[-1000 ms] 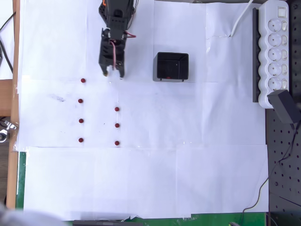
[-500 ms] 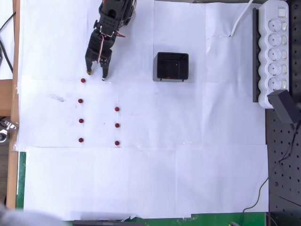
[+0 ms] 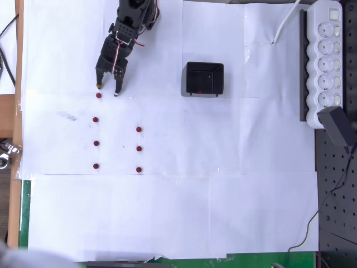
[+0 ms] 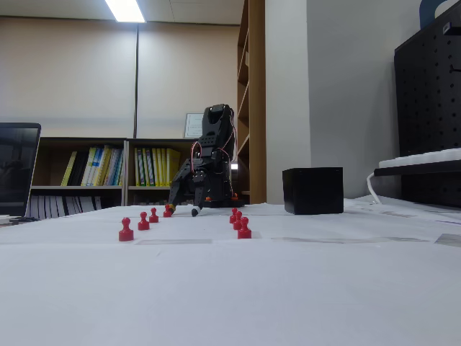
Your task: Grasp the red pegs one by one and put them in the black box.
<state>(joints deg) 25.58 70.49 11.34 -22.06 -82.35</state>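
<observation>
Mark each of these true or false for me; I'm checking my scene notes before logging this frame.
1. Seven red pegs stand on the paper. True.
2. The gripper holds a peg. False: its fingers are spread with nothing between them, just above the top-left peg in the overhead view.
3. The black box has something red inside. True.
4. The box sits left of the pegs in the overhead view. False: it sits to their right.
5. A white power strip lies at the right edge. True.

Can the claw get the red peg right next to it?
Probably yes. The claw is open and sits just above the nearest red peg in the overhead view, with only bare white paper around it.
</observation>
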